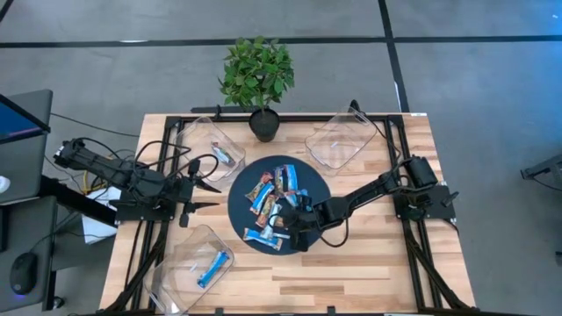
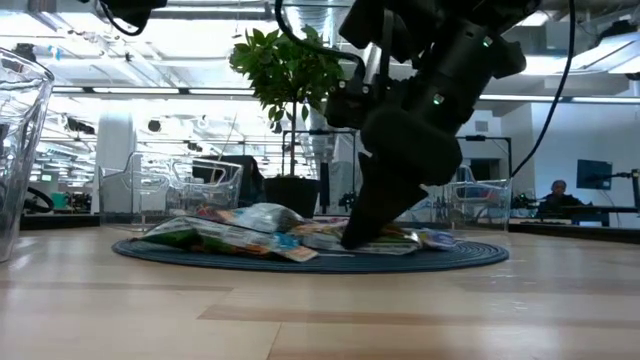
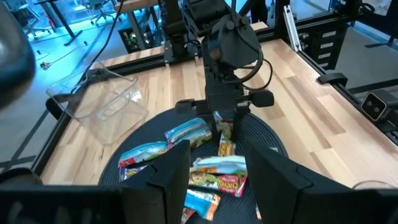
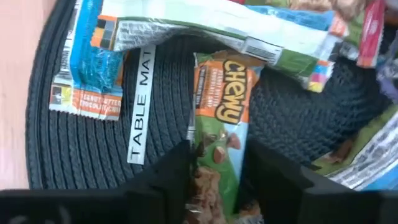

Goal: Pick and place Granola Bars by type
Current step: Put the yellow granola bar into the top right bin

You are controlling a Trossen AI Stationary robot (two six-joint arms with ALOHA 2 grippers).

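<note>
Several granola bars [image 1: 274, 200] lie in a loose heap on a dark round woven mat [image 1: 239, 204] at the table's middle. My right gripper [image 4: 217, 150] has come down onto the mat's near right part [image 1: 297, 225] and is shut on an orange-and-green Chewy bar [image 4: 221, 106]. My left gripper [image 3: 224, 180] hangs open above the table to the left of the mat [image 1: 198, 186] and touches nothing. One bar [image 1: 226, 155] lies in the far left bin, and a blue one [image 1: 213, 268] lies in the near left bin. My right gripper pinches the Chewy bar's two long edges [image 4: 198, 163] between its two fingers, near the end closest to the gripper. The fingers slant down from the table's right side and lie across the bar. The bar lies flat on the mat, its far end under a green-and-white bar [image 4: 205, 28].
Three clear bins stand around the mat: far left [image 1: 200, 139], far right [image 1: 341, 140], near left [image 1: 180, 263]. A potted plant [image 1: 257, 79] stands at the far edge. A white strip lettered TABLE MAT [image 4: 140, 106] lies on the mat beside the held bar.
</note>
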